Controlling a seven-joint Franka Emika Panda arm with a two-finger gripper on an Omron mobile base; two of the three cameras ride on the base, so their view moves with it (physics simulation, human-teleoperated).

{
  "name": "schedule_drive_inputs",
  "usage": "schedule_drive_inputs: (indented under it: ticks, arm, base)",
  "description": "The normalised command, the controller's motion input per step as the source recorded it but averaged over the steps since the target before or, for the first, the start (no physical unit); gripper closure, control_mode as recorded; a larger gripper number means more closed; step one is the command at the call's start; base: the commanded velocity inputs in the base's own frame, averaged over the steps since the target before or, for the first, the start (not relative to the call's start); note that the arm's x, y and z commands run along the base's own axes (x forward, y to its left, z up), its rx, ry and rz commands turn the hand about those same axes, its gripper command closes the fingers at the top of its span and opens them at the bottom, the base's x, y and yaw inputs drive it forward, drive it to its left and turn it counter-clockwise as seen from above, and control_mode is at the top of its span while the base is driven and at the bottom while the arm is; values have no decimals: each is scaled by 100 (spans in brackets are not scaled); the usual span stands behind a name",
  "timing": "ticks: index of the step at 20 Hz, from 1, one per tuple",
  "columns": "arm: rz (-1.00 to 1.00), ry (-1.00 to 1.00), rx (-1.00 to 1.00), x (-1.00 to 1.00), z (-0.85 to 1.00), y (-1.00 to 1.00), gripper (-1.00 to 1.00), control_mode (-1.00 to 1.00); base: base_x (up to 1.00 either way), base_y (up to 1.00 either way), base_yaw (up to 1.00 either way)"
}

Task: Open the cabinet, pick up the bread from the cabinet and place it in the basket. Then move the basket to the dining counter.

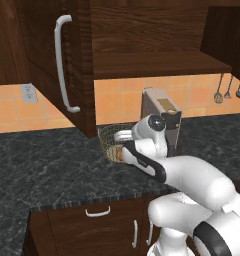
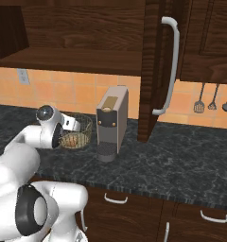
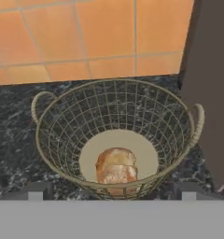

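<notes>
Orange tile wall [image 1: 119, 97] behind a black speckled surface [image 1: 52, 170]; coffee machine [image 2: 110, 124], hanging utensils [image 2: 212, 100], wall socket [image 1: 28, 92], low cabinets [image 2: 148, 212].

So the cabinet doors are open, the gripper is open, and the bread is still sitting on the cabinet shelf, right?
Not quite. The bread is not on the shelf: the hand view shows it lying on the flat base inside the basket, which stands on the black counter. The rest holds: the cabinet doors are open and the gripper is open.
</notes>
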Motion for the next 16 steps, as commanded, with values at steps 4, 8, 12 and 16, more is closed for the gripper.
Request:
schedule_drive_inputs:
  ticks: [4,8,12,16]
  arm:
    - [-23,25,0,-46,77,-18,-100,-100]
    - [-22,39,2,-27,47,-30,-100,-100]
    - [-11,13,19,-47,25,-33,-100,-100]
    - [-24,-1,31,-56,0,-9,-100,-100]
  base:
    - [0,0,0]
    - [0,0,0]
    - [0,0,0]
    - [0,0,0]
